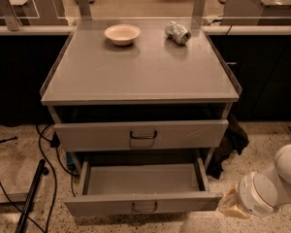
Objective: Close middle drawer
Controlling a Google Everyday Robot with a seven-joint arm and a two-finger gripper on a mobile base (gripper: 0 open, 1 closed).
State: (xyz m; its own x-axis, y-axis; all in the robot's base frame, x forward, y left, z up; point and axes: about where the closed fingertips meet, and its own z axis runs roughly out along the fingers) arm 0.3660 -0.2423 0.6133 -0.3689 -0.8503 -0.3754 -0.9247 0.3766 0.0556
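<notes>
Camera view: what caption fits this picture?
Middle drawer pulled open, end effector low beside its front corner.

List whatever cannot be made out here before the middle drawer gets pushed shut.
Camera view:
1. Lowest drawer: hidden under the pulled-out middle drawer.
2. Gripper, low right by that drawer's front corner: partly behind the white arm, which the right edge cuts off. Contact with the drawer cannot be told.
3. Crumpled can on the cabinet top: print too small to read.
</notes>
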